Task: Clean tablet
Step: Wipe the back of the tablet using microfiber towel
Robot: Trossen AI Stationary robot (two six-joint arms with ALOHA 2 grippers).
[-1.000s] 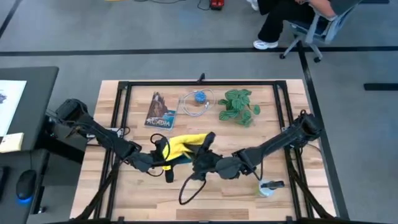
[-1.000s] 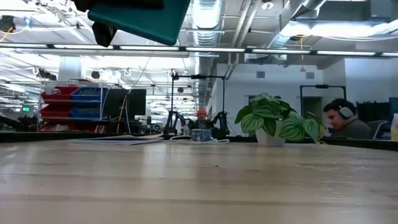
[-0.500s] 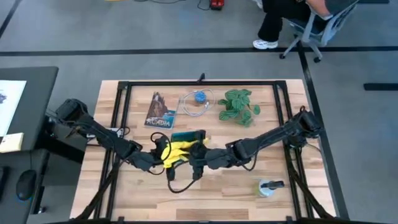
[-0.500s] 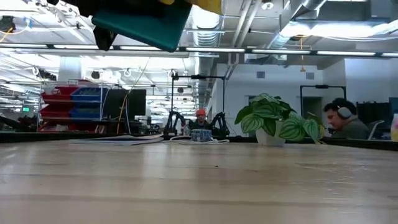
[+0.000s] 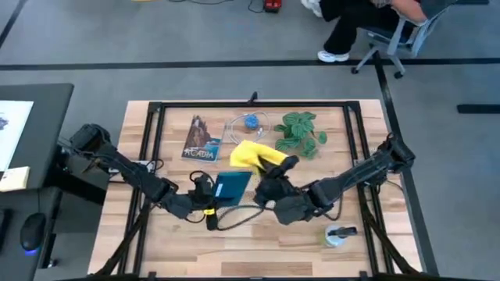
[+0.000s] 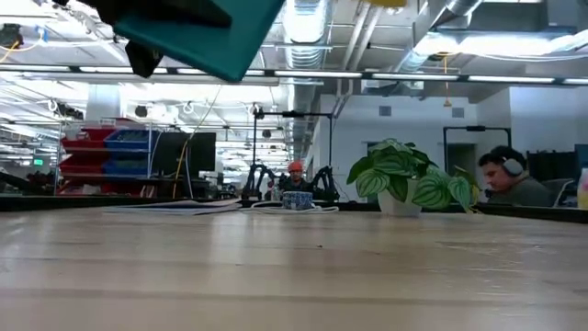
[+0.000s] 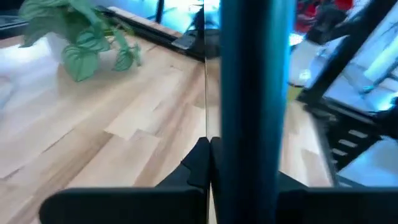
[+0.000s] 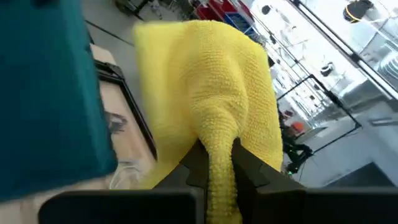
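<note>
The tablet [image 5: 233, 187] shows as a thin teal slab held off the table over its middle by my left gripper [image 5: 209, 195], which is shut on it. The low view has the tablet [image 6: 188, 28] tilted high above the wood. In the left wrist view the tablet [image 7: 252, 87] stands edge-on as a teal band. My right gripper [image 5: 275, 168] is shut on the yellow cloth [image 5: 251, 154], just beyond the tablet's far right corner. The cloth [image 8: 205, 87] fans out past the fingers, with the tablet [image 8: 46, 93] beside it. My left gripper pinches the tablet at its left end [image 7: 231, 167]. One finger [image 7: 199, 163] shows against one face and the slab hides the other. The fingers reach in from the table's left. The tablet is lifted clear and tilted. My right gripper pinches a bunched fold of the yellow cloth [image 8: 217, 146] between its two fingers [image 8: 194, 163]. The cloth is lifted clear of the table. It spreads out loose beyond the fingertips.
At the table's far side lie the "ACADIA" booklet [image 5: 201, 139], a coiled cable with a blue piece [image 5: 248, 125] and a potted plant [image 5: 301, 133]. A black cable [image 5: 234, 217] loops under the grippers. A small object [image 5: 340, 232] sits near right. A black frame [image 5: 156, 140] rims the table.
My right gripper has drawn the yellow cloth off the tablet, moving toward the table's far edge and a little right. The cloth, which lay over the tablet, now hangs clear beyond it, and the teal face is uncovered. The tablet has tipped slightly in my left gripper.
</note>
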